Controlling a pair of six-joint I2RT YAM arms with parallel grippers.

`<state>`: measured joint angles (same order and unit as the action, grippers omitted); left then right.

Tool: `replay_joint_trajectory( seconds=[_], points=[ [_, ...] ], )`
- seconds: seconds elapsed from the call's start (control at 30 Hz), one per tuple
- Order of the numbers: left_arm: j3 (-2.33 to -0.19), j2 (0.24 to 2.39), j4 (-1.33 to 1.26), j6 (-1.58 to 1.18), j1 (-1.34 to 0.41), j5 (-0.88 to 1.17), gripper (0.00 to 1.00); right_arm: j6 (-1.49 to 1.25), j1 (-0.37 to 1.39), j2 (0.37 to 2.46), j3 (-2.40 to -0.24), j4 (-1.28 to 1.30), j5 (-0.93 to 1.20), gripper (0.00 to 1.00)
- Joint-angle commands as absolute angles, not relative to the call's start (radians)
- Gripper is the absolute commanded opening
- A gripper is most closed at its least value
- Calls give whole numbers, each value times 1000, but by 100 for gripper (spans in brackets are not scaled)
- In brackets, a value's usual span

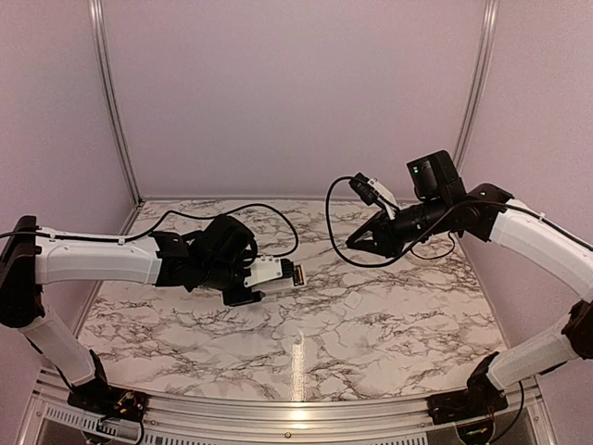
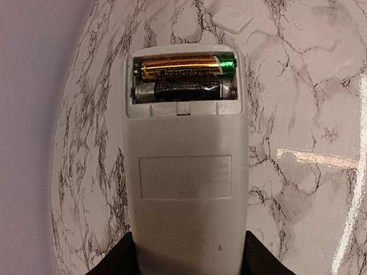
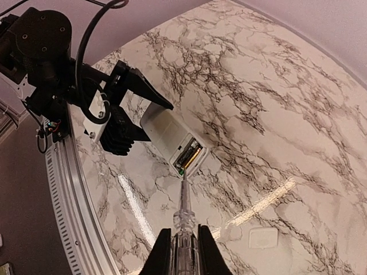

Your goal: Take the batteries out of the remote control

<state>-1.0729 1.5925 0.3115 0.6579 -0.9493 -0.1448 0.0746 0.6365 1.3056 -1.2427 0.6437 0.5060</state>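
Clamps the remote control in the left end effector over the bench's middle, long axis pointing toward the right edge, batteries exposed at that far end, and aims a clear pointed tool, pinched in the right end effector, leftward at them.

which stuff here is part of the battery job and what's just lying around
Job: remote, batteries, left claw holding the remote, right claw holding a clear tool.
Lying about: cover, on the table.
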Motion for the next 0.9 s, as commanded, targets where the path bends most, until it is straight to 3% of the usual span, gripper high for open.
replay_joint_trajectory(
  seconds=[0.0, 0.3, 0.87],
  points=[
    [-1067, 1546, 251, 583, -963, -199, 33, 6, 656, 1330, -1247, 630, 500, 0],
    [-1114, 1531, 346, 451, -963, -14, 23, -70, 659, 1339, -1248, 606, 521, 0],
    [-1166, 1583, 388, 333, -999, -49, 18, -182, 661, 1457, -1287, 639, 614, 0]
  ],
)
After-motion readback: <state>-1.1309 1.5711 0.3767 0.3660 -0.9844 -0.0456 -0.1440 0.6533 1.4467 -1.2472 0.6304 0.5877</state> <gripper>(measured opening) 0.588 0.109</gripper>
